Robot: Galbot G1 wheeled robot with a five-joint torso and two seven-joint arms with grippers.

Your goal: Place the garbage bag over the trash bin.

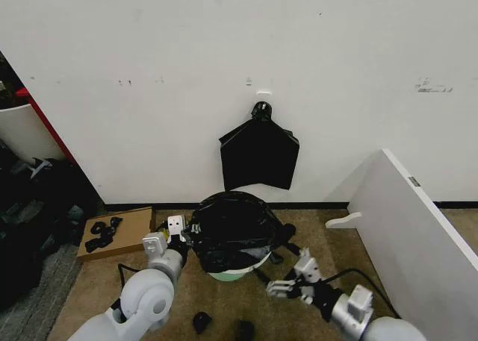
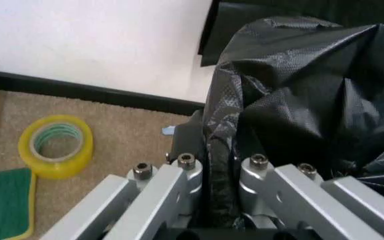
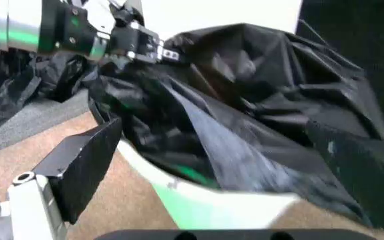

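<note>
Garbage bag (image 1: 231, 229), glossy crinkled black film, drapes the round white trash bin (image 1: 237, 272) on the carpet. Left tool (image 1: 174, 233) pinches its left edge; right tool (image 1: 287, 275) hangs wide beside the bin. Thin film could slip off the smooth rim if tugged.

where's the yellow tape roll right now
In the left wrist view the yellow tape roll lies flat on the carpet near the black baseboard, beside a green sponge and to one side of the left end effector, which grips the garbage bag.
</note>
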